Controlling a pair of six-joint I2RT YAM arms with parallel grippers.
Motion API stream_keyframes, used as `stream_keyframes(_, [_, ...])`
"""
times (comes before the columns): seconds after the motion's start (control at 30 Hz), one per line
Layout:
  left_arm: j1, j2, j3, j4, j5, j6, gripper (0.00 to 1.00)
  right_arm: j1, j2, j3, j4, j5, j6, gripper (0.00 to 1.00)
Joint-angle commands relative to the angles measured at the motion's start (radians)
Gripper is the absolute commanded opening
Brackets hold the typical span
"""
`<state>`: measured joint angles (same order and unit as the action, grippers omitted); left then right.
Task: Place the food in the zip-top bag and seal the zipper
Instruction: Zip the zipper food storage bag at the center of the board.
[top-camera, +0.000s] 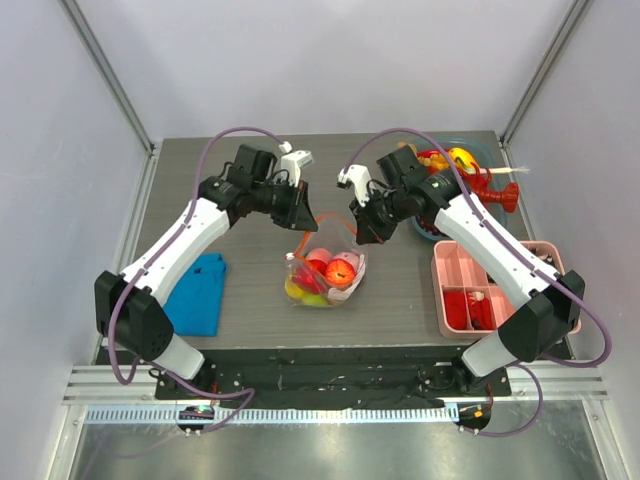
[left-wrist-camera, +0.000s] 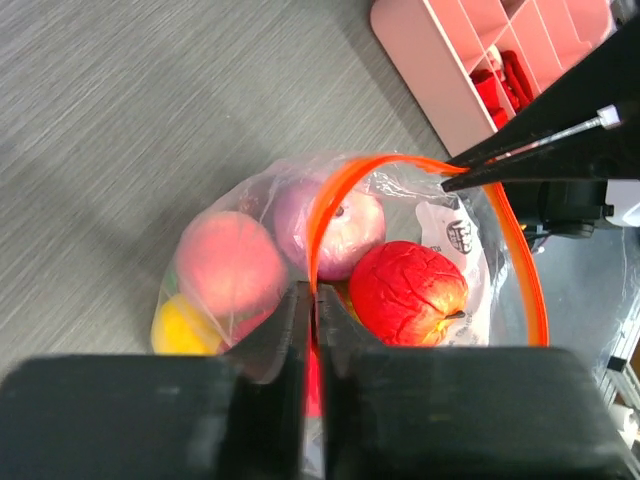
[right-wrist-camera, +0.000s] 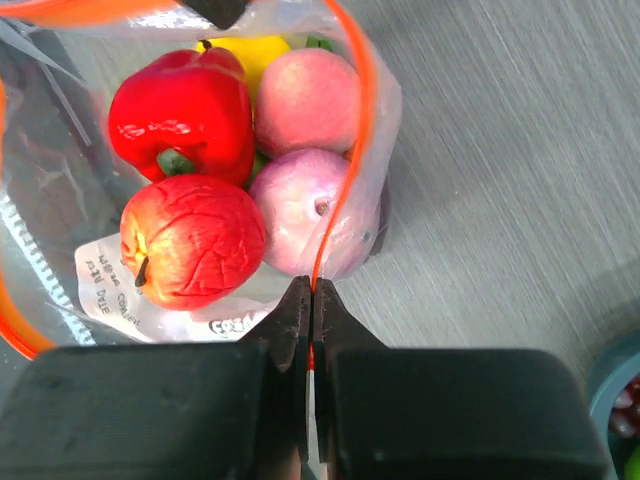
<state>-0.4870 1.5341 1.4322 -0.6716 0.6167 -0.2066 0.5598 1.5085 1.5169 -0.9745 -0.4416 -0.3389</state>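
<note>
A folded blue cloth (top-camera: 200, 292) lay near the left near corner of the grey wood-grain table (top-camera: 400, 300), apart from the work and not involved in it.

The left gripper (left-wrist-camera: 308, 296) was clenched on the orange-red zipper strip (left-wrist-camera: 335, 195) at the left end of the mouth of the clear crinkly zip-top bag (top-camera: 350, 285). The bag rested on the middle of the table, slightly toward the near edge, between the two grippers. Its mouth stood open. In the left wrist view the strip formed a wide loop, so the seal was not yet made. Inside lay the glossy plastic toy food (right-wrist-camera: 190, 240): a red apple-shaped piece, a red pepper (right-wrist-camera: 185, 110), a pink peach (right-wrist-camera: 305, 100), a pale purple piece (right-wrist-camera: 300, 210) and a yellow piece (right-wrist-camera: 245, 50), all settled low in the bag.

The right gripper (right-wrist-camera: 308, 292) was likewise clenched on the strip, at the opposite end of the mouth. Judgement: the two opposed pinches served to draw the mouth taut and flat, so that the two halves of the strip could be brought together for sealing.

A pink compartment tray (top-camera: 450, 265) lay at the right near corner. A teal bowl (top-camera: 482, 152) at the far right corner held further toy pieces.
</note>
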Motion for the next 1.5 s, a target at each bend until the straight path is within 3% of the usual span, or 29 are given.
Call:
stream_keyframes(0.0, [0.043,-0.051,0.048,-0.014,0.076,0.074,0.20,0.005,-0.014,0.042,-0.027,0.033,-0.008,0.01])
stream_keyframes(0.03, [0.088,-0.060,0.060,-0.038,0.137,0.090,0.24,0.005,-0.014,0.040,-0.024,0.038,-0.005,0.01])
stream_keyframes(0.07, [0.112,-0.074,0.066,-0.049,0.176,0.096,0.39,0.003,-0.014,0.039,-0.024,0.043,-0.003,0.01])
stream_keyframes(0.1, [0.142,-0.090,0.044,-0.039,0.196,0.055,0.47,0.003,-0.010,0.040,-0.026,0.046,-0.002,0.01])
stream_keyframes(0.13, [0.204,-0.121,0.021,0.015,0.254,0.038,0.50,0.005,-0.005,0.040,-0.024,0.049,-0.003,0.01])
stream_keyframes(0.2, [0.267,-0.239,-0.076,0.107,0.279,-0.013,0.77,0.005,0.002,0.043,-0.026,0.053,-0.005,0.01])
stream_keyframes(0.27, [0.338,-0.372,-0.131,0.179,0.262,-0.017,0.96,0.005,0.012,0.045,-0.026,0.055,-0.006,0.01])
stream_keyframes(0.33, [0.364,-0.461,-0.222,0.208,0.221,0.028,1.00,0.003,0.016,0.046,-0.029,0.055,-0.008,0.01])
stream_keyframes(0.43, [0.364,-0.664,-0.412,0.250,0.284,0.201,1.00,0.003,0.019,0.048,-0.026,0.052,-0.008,0.01])
stream_keyframes(0.5, [0.364,-0.805,-0.566,0.285,0.284,0.229,1.00,0.003,0.025,0.051,-0.024,0.050,-0.008,0.01])
stream_keyframes(0.6, [0.364,-0.873,-0.686,0.303,0.282,0.263,1.00,0.008,0.038,0.058,-0.027,0.047,-0.006,0.01])
stream_keyframes(0.77, [0.344,-0.821,-0.762,0.372,0.417,0.340,0.91,0.003,0.047,0.072,-0.033,0.041,-0.005,0.01])
stream_keyframes(0.83, [0.306,-0.798,-0.800,0.470,0.364,0.342,0.85,0.003,0.045,0.075,-0.033,0.037,-0.008,0.01])
stream_keyframes(1.03, [0.228,-0.769,-0.901,0.792,0.371,0.317,0.82,0.005,0.033,0.057,-0.033,0.029,-0.034,0.01])
stream_keyframes(1.3, [0.102,-0.655,-0.923,0.960,0.230,0.277,0.75,0.005,0.021,0.055,-0.029,0.009,-0.040,0.01])
stream_keyframes(1.4, [0.100,-0.628,-0.914,0.992,0.222,0.266,0.62,0.005,0.003,0.040,-0.017,0.001,-0.045,0.01])
stream_keyframes(1.47, [0.100,-0.623,-0.905,0.992,0.227,0.266,0.47,0.003,-0.004,0.031,-0.010,0.003,-0.046,0.01])
